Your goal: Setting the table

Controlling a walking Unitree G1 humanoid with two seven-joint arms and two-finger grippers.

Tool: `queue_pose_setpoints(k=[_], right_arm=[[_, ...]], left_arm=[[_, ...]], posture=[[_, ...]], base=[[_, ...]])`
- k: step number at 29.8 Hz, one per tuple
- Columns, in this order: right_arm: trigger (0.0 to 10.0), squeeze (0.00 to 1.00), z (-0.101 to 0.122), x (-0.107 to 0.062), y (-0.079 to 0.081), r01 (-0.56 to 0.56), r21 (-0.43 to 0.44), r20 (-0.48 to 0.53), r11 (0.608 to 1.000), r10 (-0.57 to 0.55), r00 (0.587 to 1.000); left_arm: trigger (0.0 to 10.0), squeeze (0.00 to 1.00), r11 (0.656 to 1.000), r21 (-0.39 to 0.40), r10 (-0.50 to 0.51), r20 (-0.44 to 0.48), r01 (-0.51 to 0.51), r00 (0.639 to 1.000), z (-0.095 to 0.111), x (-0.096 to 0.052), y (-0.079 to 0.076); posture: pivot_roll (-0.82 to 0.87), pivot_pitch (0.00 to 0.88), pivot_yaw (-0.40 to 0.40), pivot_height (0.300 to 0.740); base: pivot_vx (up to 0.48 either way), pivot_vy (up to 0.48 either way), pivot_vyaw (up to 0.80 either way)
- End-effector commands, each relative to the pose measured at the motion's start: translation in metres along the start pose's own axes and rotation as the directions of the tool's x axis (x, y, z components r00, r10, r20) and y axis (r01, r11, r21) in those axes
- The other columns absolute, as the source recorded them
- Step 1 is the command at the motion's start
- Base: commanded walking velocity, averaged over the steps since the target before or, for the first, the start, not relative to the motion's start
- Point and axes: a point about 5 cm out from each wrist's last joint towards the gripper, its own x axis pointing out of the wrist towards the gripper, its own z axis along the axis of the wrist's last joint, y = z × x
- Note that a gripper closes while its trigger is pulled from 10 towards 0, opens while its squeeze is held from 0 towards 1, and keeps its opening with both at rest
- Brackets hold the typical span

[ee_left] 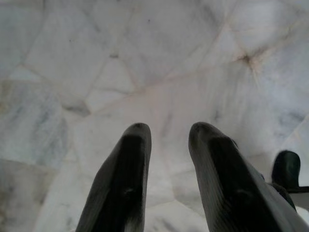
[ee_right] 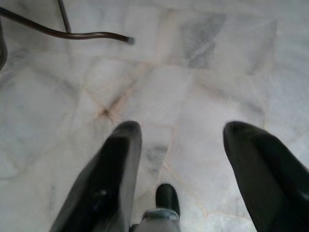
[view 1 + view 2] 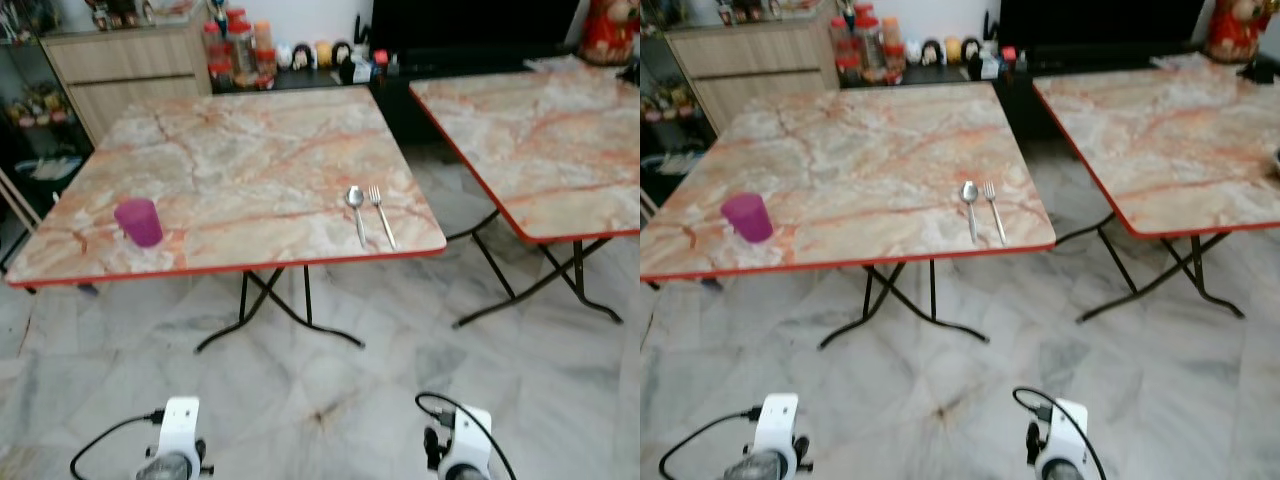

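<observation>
Spoon (image 3: 356, 206) and fork (image 3: 380, 213) lie side by side near the front right corner of the marble surface (image 3: 250, 160); a purple cup (image 3: 139, 221) stands near its front left corner. We hang our left gripper (image 1: 166, 133) and right gripper (image 2: 181, 133) over the tiled floor (image 3: 340, 370), both with fingers apart and holding nothing.

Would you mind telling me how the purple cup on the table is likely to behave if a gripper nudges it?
The purple cup looks like small plastic, so probably light. Standing upright on smooth marble-patterned table, it may slide or tip easily.
</observation>
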Motion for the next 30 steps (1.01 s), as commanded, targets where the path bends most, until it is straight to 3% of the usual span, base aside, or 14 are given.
queue_pose_setpoints(k=[1,11,26,30], right_arm=[[10.0,0.0,0.0027,0.001,0.0035,-0.007,0.006,0.005,1.0,0.007,1.0],[10.0,0.0,0.0052,0.0016,0.0048,-0.014,-0.012,0.014,1.0,0.014,1.0],[10.0,0.0,0.0045,0.0014,0.0062,-0.025,-0.024,0.014,0.999,0.025,1.0],[10.0,0.0,0.0045,0.0013,0.0071,-0.028,-0.03,0.014,0.999,0.028,1.0]], left_arm=[[10.0,0.0,1.0,-0.018,0.013,0.019,-0.013,1.0,0.0022,-0.0001,0.0041],[10.0,0.0,0.999,-0.035,0.015,0.049,-0.013,0.999,0.0075,0.0003,0.0034],[10.0,0.0,0.999,-0.04,0.024,0.048,-0.022,0.999,0.005,-0.0002,0.0049],[10.0,0.0,0.999,-0.038,0.024,0.046,-0.022,0.999,0.0042,-0.0004,0.005]], posture=[[-0.04,0.0,0.05,0.74],[-0.04,0.0,0.046,0.74],[-0.04,0.0,0.046,0.74],[-0.04,0.0,0.046,0.74]], base=[[0.0,0.0,0.0],[0.0,0.0,0.0],[0.338,0.0,0.13],[0.352,0.0,0.68]])
